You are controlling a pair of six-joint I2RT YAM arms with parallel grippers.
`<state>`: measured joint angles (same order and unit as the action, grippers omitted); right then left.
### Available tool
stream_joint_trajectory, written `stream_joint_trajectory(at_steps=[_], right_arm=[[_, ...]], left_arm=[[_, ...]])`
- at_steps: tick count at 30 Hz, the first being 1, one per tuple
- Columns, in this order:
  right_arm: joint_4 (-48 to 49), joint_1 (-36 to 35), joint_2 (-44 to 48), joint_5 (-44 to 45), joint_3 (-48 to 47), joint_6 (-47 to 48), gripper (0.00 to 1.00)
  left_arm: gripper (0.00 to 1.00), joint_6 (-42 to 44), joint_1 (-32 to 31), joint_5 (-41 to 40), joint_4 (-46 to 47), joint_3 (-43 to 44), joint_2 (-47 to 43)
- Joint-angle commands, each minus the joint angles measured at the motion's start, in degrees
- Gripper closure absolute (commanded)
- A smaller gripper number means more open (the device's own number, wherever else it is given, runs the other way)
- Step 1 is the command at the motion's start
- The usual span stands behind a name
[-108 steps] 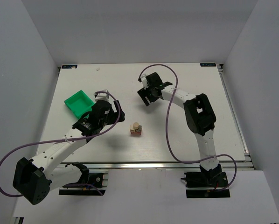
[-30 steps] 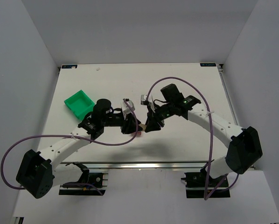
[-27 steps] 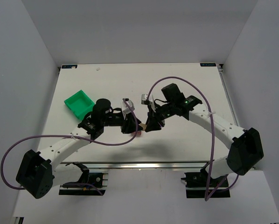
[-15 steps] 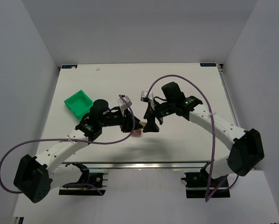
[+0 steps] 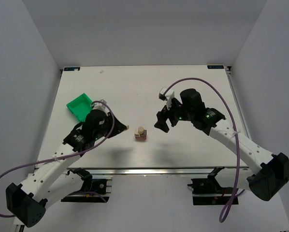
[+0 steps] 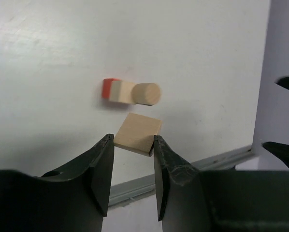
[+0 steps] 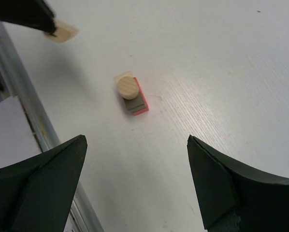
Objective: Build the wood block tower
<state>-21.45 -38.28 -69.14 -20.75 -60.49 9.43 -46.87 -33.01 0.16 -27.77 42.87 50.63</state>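
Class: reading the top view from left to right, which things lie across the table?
Green plastic bin → left gripper holding a pale square wooden block → wood block tower → open right gripper

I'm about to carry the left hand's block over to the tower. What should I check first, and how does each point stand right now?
1. Left hand has a firm hold on the pale block: ok, it is pinched between both fingers.
2. Right hand out of the way: ok, it is open, empty and apart from the tower.
3. Wood block tower standing: ok, it is upright on its red base.
4. Path from block to tower: ok, nothing stands between them in the top view.
5. Top piece fit to carry a flat block: cannot tell. It is a round end, so the seat may be small.
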Motion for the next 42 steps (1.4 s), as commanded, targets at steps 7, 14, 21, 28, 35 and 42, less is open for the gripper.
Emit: stream_joint_trajectory(at_steps=[7,14,21,28,35,42], right_arm=[[2.2,0.9,0.2,7.0,0.3,-6.2,0.10],[1.8,1.3,-0.2,6.9,0.0,-7.0,0.11],[1.5,1.6,-0.9,8.2,0.0,-7.9,0.11],[-0.4,2.0,-2.9,9.6,-1.5,-8.6,0.11],[-1.0,2.2,-3.5,9.6,-1.8,-8.3,0.11],[-2.2,1.6,-3.3,7.5,-2.0,-1.5,0.10]], left_arm=[[1.00,-24.7,5.3,7.9,-4.4,-17.4,-8.4],[1.00,-30.0,10.3,27.3,21.4,-31.1,2.0],[1.00,-28.6,15.1,29.0,16.6,-30.0,5.3],[0.74,-28.5,19.3,31.7,12.3,-27.2,11.5],[0.21,-23.8,22.2,28.9,5.5,-21.3,13.4],[0.05,-17.6,23.9,19.7,-4.1,-11.5,11.8]])
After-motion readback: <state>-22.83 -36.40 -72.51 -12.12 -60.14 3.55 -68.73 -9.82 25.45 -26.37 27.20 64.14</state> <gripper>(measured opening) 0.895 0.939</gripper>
